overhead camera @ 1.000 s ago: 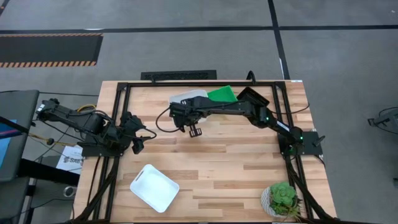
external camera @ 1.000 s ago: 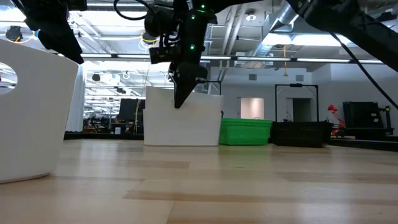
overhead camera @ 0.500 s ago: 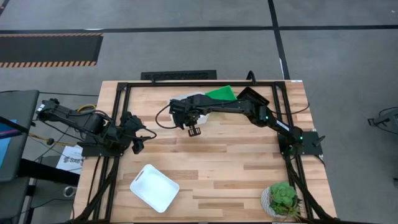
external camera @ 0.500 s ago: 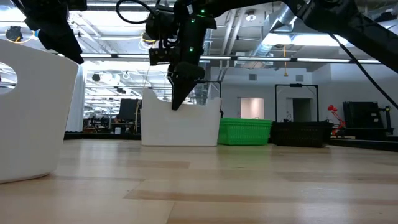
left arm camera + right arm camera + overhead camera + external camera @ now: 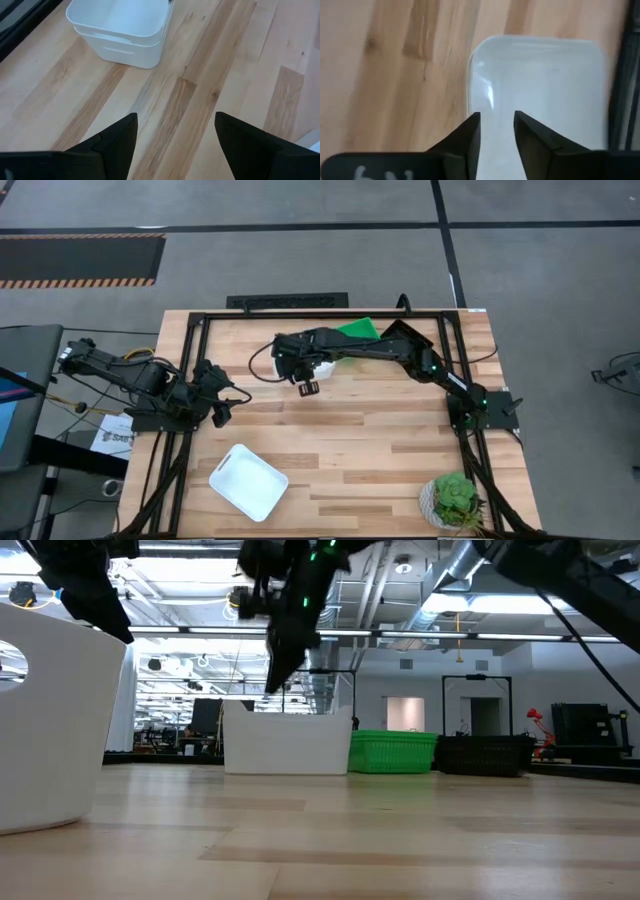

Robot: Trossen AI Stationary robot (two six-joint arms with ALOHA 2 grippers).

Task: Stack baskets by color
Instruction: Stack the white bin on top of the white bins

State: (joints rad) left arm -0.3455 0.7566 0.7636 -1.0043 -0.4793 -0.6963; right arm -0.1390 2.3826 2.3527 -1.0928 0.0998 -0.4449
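Note:
A white basket (image 5: 288,745) rests inside another white one at the table's far middle, mostly hidden under my right arm in the high view (image 5: 323,367). My right gripper (image 5: 497,127) hangs open just above its near rim (image 5: 272,688), touching nothing. A green basket (image 5: 358,330) and a black basket (image 5: 405,335) stand beside it toward the far right. Another white basket (image 5: 248,482) sits near the front left. In the left wrist view the far pair shows as two nested white baskets (image 5: 120,30). My left gripper (image 5: 222,415) waits open at the left.
A potted plant (image 5: 455,500) stands at the near right corner. A black frame (image 5: 200,320) runs along the table's edges. Bare wood lies across the middle between the far baskets and the near white one.
My right gripper has opened, let go of the far white basket and risen a little. The basket stood taller and tipped in the low view. It has since dropped into another white basket.

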